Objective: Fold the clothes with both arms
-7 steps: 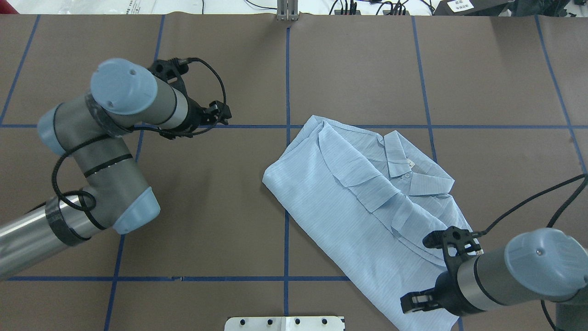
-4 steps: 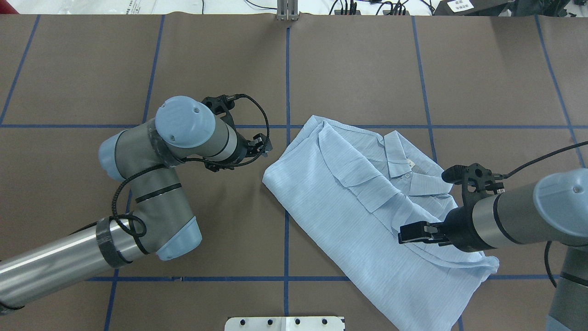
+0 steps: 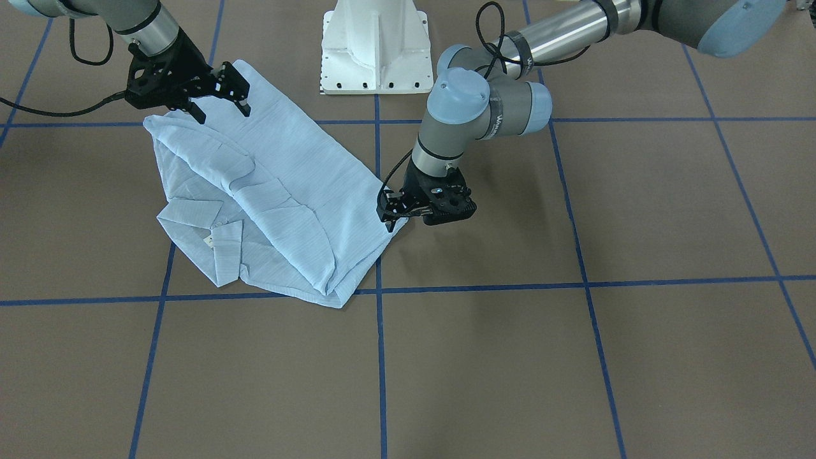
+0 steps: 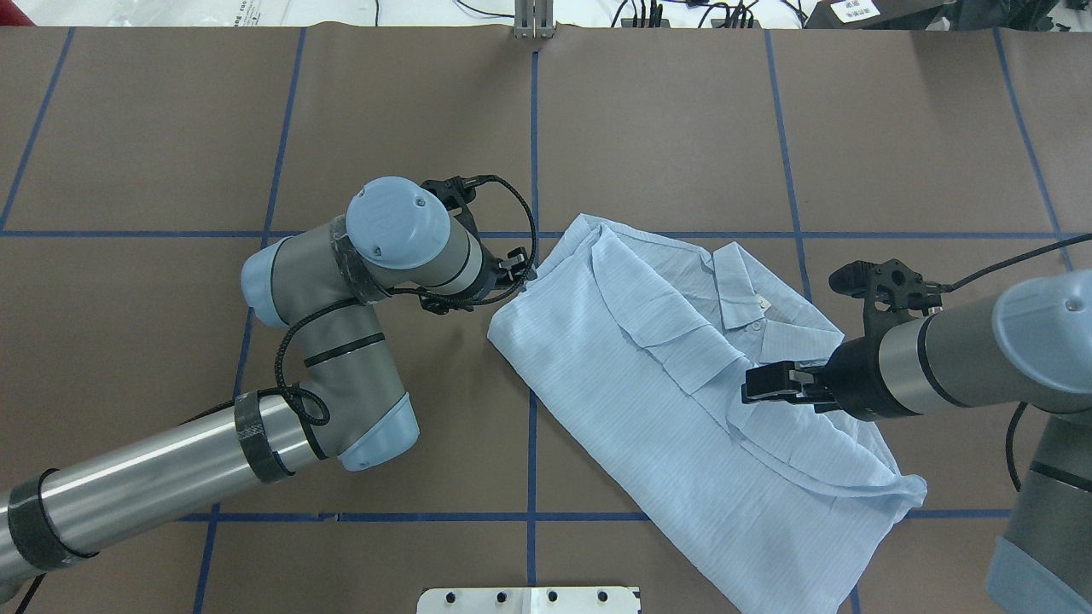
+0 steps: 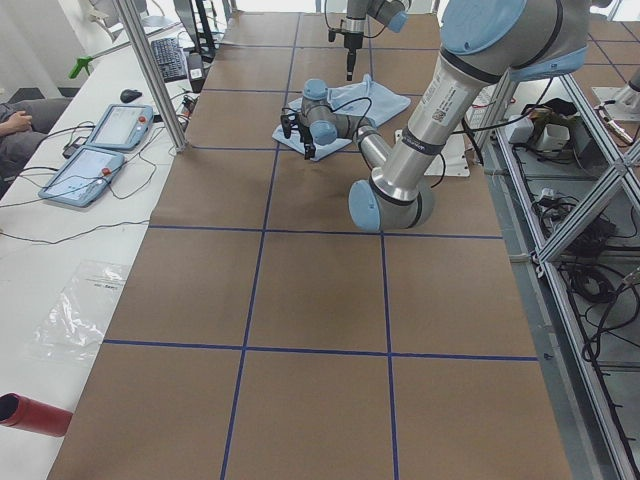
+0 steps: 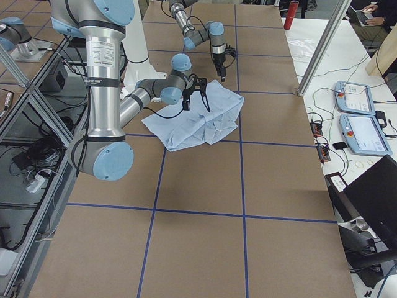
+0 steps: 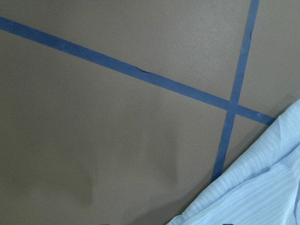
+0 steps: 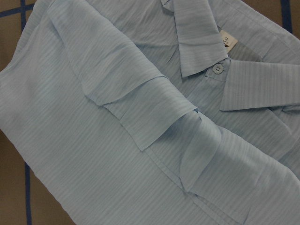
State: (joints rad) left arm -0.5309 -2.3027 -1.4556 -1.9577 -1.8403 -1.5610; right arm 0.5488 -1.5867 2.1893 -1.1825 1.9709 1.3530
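Observation:
The clothes are one light blue striped shirt (image 4: 631, 401), partly folded and lying flat on the brown table, collar toward the far right. It also shows in the front view as the shirt (image 3: 287, 172), and the right wrist view is filled by the shirt (image 8: 117, 140) with its collar and a button. My left gripper (image 4: 519, 266) sits low at the shirt's left edge and looks open, with nothing held; in the front view the left gripper (image 3: 389, 215) is right beside that edge. My right gripper (image 3: 220, 109) hovers open above the shirt's folded side, empty.
The white pedestal base (image 3: 375, 44) stands at the robot's edge of the table. Blue tape lines (image 4: 533, 128) form a grid on the brown cover. Teach pendants (image 5: 100, 140) and a red cylinder (image 5: 30, 413) lie on the side bench.
My left arm has swung right and its gripper has reached the shirt's left edge. My right gripper has moved away from the shirt's near hem to above its middle.

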